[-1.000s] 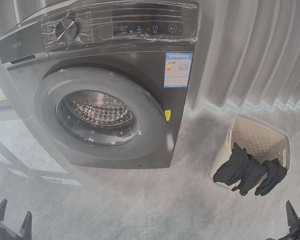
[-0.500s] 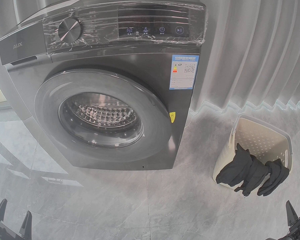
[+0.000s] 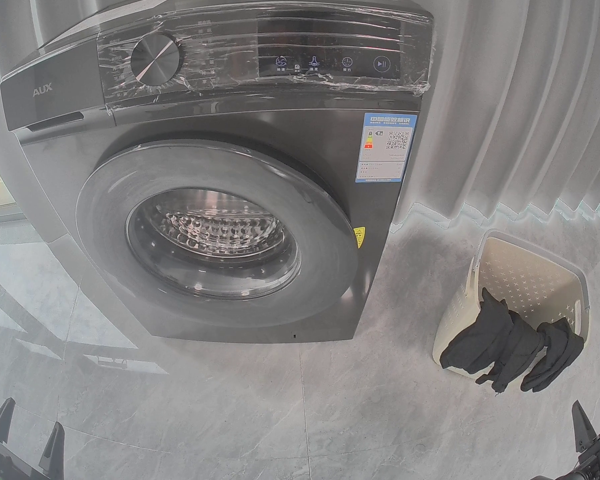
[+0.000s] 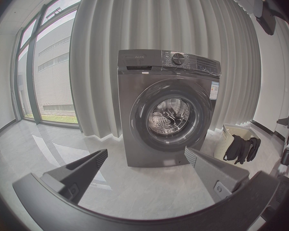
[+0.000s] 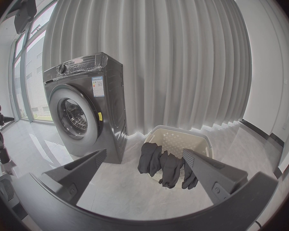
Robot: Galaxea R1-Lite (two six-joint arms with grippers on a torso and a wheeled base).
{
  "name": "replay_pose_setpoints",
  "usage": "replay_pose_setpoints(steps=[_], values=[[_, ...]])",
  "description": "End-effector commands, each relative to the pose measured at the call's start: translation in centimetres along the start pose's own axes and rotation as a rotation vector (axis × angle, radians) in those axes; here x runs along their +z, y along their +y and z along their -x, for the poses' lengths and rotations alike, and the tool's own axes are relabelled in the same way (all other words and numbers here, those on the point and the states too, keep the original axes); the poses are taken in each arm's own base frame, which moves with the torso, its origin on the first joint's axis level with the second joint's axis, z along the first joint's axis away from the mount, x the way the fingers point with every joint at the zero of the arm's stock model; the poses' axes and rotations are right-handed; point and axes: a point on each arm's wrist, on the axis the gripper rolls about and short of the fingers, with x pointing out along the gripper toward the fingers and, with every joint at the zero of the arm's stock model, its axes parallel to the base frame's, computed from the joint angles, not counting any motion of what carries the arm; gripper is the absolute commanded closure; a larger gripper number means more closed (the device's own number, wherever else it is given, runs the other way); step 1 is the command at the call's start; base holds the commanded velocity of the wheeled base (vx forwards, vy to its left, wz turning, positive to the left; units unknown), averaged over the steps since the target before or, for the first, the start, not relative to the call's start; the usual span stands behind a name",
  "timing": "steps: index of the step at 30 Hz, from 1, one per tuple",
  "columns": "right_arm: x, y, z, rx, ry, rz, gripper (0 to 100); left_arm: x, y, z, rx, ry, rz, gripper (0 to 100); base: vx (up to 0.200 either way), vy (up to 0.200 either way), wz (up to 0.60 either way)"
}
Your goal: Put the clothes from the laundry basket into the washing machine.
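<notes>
The washing machine point(image 3: 260, 135) has a dark grey, satin metallic skin. Its door ring is glossy and its drum point(image 3: 213, 225) is bright dimpled steel. Crinkled clear plastic film point(image 3: 247, 41) wraps the control panel. At four o'clock from the machine, the laundry basket point(image 3: 537, 281) is matt cream perforated plastic, and the clothes point(image 3: 507, 348) are soft, matt black cloth. The floor point(image 3: 313, 401) is polished grey stone. The curtain point(image 3: 513, 101) is pale pleated fabric.

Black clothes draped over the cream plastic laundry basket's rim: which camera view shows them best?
Head view: the black clothes hang whole, unobstructed, over the near rim of the cream plastic laundry basket. The right wrist view shows them front-on, one end behind a finger of the right gripper. The left wrist view shows them small.
</notes>
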Motion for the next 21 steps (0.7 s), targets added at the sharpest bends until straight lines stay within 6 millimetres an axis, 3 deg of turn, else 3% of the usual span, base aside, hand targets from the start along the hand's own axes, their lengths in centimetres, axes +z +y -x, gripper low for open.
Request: replay_pose_setpoints(steps=[1, 9, 21], values=[[-0.38, 0.00, -0.02, 0.001, 0.002, 0.000, 0, -0.52, 0.01, -0.03, 0.001, 0.005, 0.001, 0, 0.000, 0.200, 0.00], [-0.38, 0.00, -0.02, 0.001, 0.002, 0.000, 0, -0.52, 0.01, -0.03, 0.001, 0.005, -0.001, 0, 0.000, 0.200, 0.00], [-0.38, 0.00, -0.02, 0.001, 0.002, 0.000, 0, -0.52, 0.01, -0.03, 0.001, 0.005, -0.001, 0, 0.000, 0.000, 0.00]])
